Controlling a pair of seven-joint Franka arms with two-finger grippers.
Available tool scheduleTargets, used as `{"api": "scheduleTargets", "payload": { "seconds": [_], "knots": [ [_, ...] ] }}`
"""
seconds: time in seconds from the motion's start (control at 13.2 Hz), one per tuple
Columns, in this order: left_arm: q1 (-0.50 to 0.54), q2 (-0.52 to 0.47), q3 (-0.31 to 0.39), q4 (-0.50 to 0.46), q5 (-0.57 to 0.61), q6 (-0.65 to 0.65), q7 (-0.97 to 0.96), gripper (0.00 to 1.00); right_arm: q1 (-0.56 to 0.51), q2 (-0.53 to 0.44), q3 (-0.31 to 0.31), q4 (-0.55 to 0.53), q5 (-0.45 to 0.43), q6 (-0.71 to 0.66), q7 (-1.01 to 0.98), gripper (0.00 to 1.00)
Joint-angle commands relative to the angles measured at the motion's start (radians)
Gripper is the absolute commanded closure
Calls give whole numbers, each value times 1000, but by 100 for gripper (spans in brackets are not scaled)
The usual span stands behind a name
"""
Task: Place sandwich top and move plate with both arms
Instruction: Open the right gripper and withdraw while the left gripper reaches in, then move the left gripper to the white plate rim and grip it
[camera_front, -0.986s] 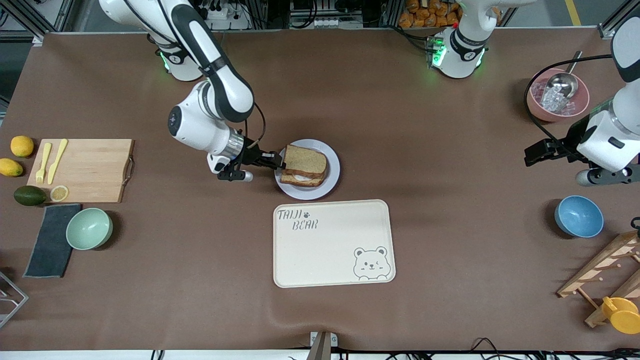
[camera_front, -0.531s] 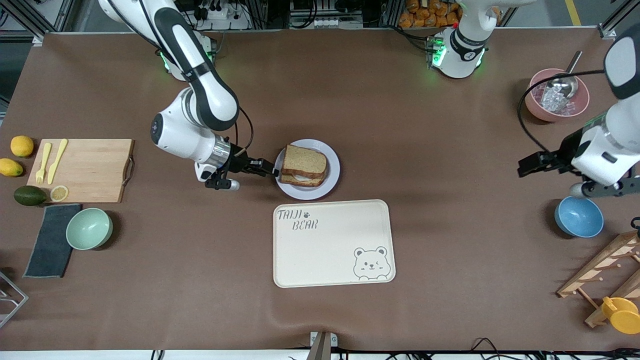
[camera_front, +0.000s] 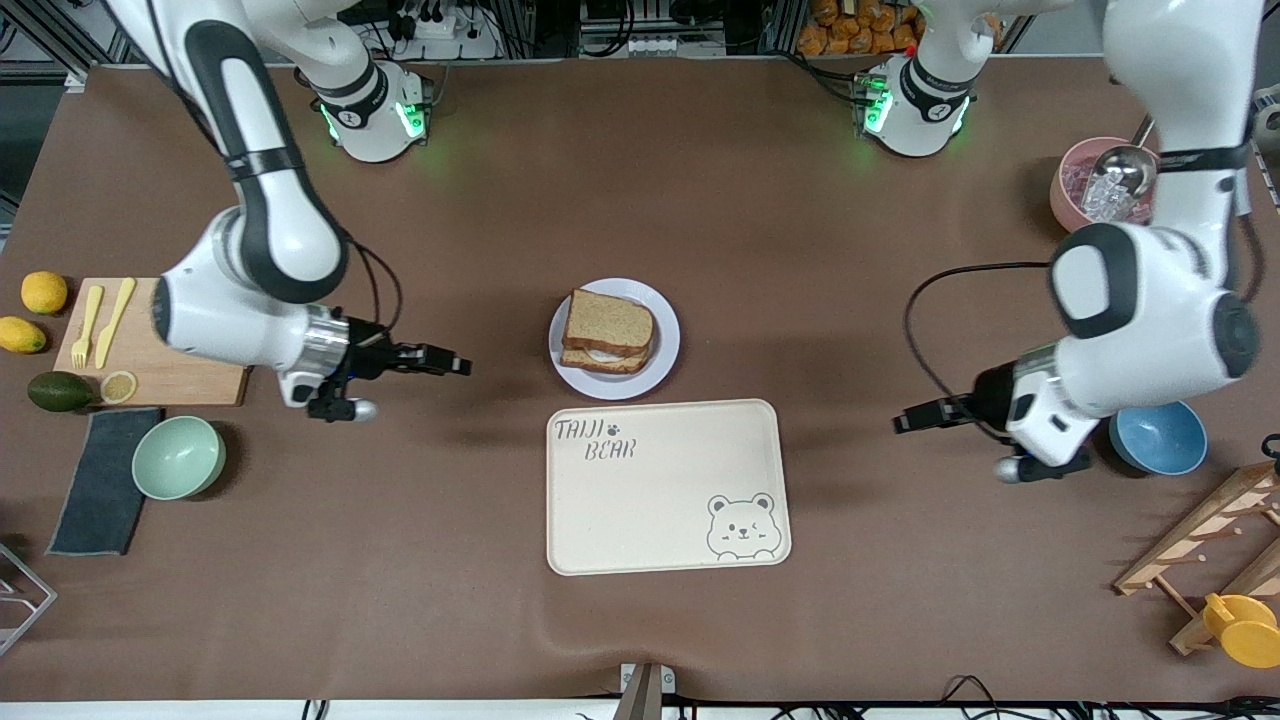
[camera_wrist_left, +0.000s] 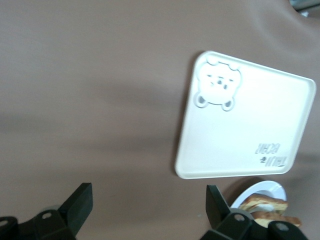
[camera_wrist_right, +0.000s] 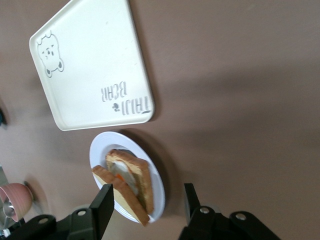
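The sandwich top (camera_front: 608, 322) lies on the stacked sandwich on the plate (camera_front: 662, 370), just farther from the front camera than the tray. My right gripper (camera_front: 458, 366) hangs open and empty over the table between the cutting board and the plate, its fingers pointing at the plate. In the right wrist view that gripper (camera_wrist_right: 147, 200) frames the plate (camera_wrist_right: 100, 150) and the sandwich top (camera_wrist_right: 143, 184) from a distance. My left gripper (camera_front: 902, 423) is open over bare table between the tray and the blue bowl. In the left wrist view the left gripper (camera_wrist_left: 148, 201) holds nothing, and the plate (camera_wrist_left: 265, 187) shows at the edge.
The cream bear tray (camera_front: 665, 487) lies nearer the front camera than the plate. A cutting board (camera_front: 180, 345), green bowl (camera_front: 178, 457) and cloth (camera_front: 100, 480) are at the right arm's end. A blue bowl (camera_front: 1165, 435), pink bowl (camera_front: 1075, 205) and wooden rack (camera_front: 1205, 545) are at the left arm's end.
My right gripper opened, let go of the sandwich top and drew back from the plate toward the cutting board. My left arm swung in from the bowls toward the tray.
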Motion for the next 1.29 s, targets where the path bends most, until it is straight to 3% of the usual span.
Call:
{"api": "scheduleTargets", "payload": {
  "seconds": [0.0,0.3,0.53,0.83,0.99,1.21],
  "knots": [
    [6,-36,-37,-81,-138,42,15,0,-95,0,-2,109,-126,-144,12,34],
    [4,-27,-82,-131,-303,54,56,0,-226,11,-1,228,-275,-280,-4,29],
    [-5,-24,-122,-202,-600,71,328,0,-312,11,-1,275,-356,-316,-84,28],
    [-52,11,-123,-276,-758,133,556,0,-363,19,-1,480,-474,-495,-98,27],
    [-94,43,-123,-299,-888,154,672,0,-373,23,-1,573,-479,-583,-89,28],
    [-135,120,-125,-332,-1184,159,971,0,-372,24,-2,680,-493,-695,-39,31]
  ]
}}
